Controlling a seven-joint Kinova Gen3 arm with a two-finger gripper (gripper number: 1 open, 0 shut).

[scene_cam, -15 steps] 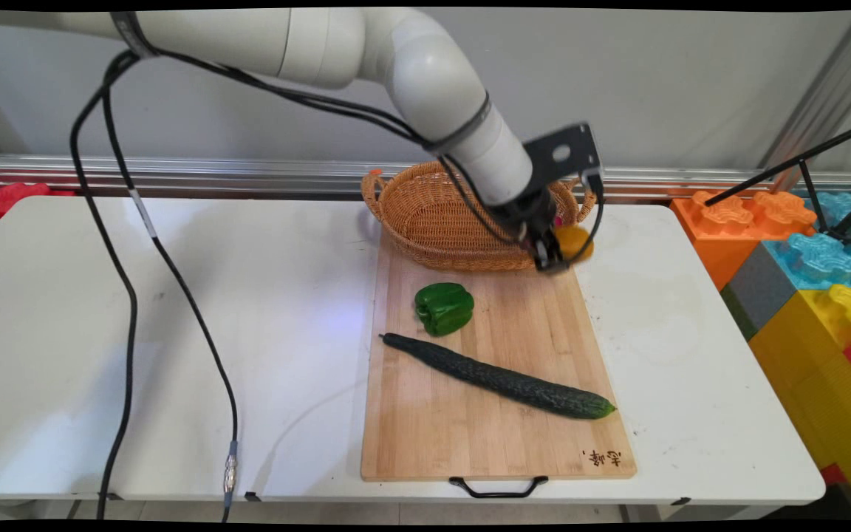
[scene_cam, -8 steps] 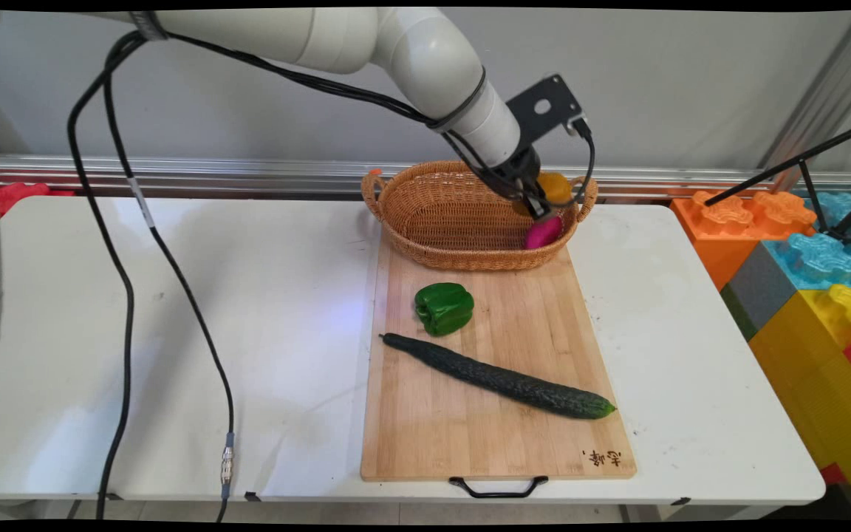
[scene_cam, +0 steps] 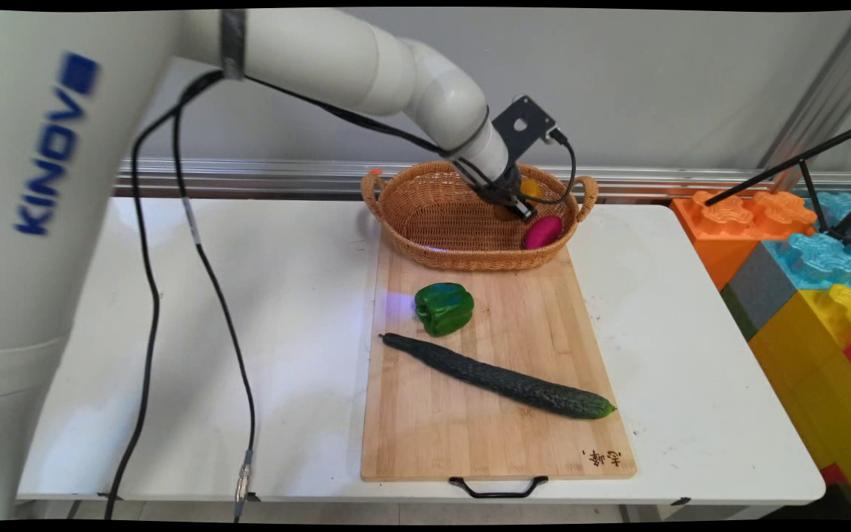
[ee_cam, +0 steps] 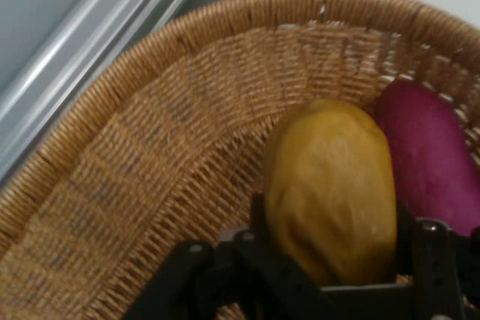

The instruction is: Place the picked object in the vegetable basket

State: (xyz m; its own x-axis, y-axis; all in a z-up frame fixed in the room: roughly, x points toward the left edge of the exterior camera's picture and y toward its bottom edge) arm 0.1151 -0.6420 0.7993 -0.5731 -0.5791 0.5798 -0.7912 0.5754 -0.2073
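A white surface [scene_cam: 285,244] runs along a grey wall, with coloured blocks [scene_cam: 810,266] at its right end. A wicker basket [scene_cam: 425,214] sits at the far end of a wooden board [scene_cam: 499,436]. The hand [scene_cam: 520,209] is lowered inside the basket's right half, clenched around a yellow fruit [ee_cam: 330,185], with a finger on each side of it. The fruit is wrinkled, oval and dull gold. It sits low against the weave, just beside a magenta fruit [ee_cam: 431,155]; whether the two touch is unclear. A pepper [scene_cam: 444,308] and a cucumber [scene_cam: 499,378] lie on the board, well apart from the hand.
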